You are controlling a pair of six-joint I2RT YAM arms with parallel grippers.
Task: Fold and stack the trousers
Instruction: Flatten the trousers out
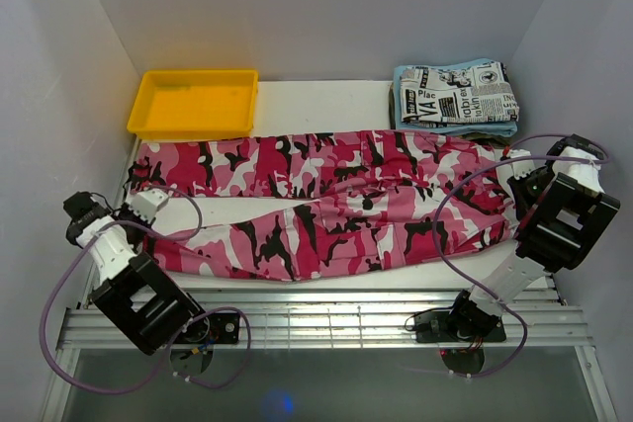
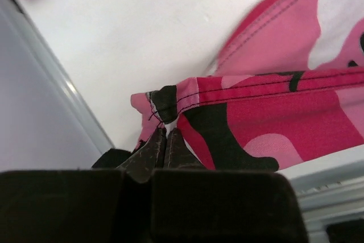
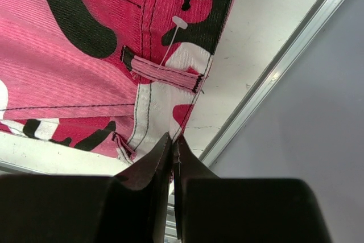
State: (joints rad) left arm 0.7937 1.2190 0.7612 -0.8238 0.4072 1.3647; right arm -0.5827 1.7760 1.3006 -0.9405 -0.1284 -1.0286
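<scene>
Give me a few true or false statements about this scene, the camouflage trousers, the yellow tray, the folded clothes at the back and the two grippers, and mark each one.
1. The pink camouflage cloth trousers lie spread out full length. True.
2. The black-and-white newspaper-print garment sits in the yellow plastic tray. False: it lies folded on the light blue cloth at the back right, apart from the tray.
3. The left gripper is shut on a leg hem of the trousers. True.
4. The right gripper hangs open above the trousers. False: it is shut on the edge of the waistband, near a belt loop.
</scene>
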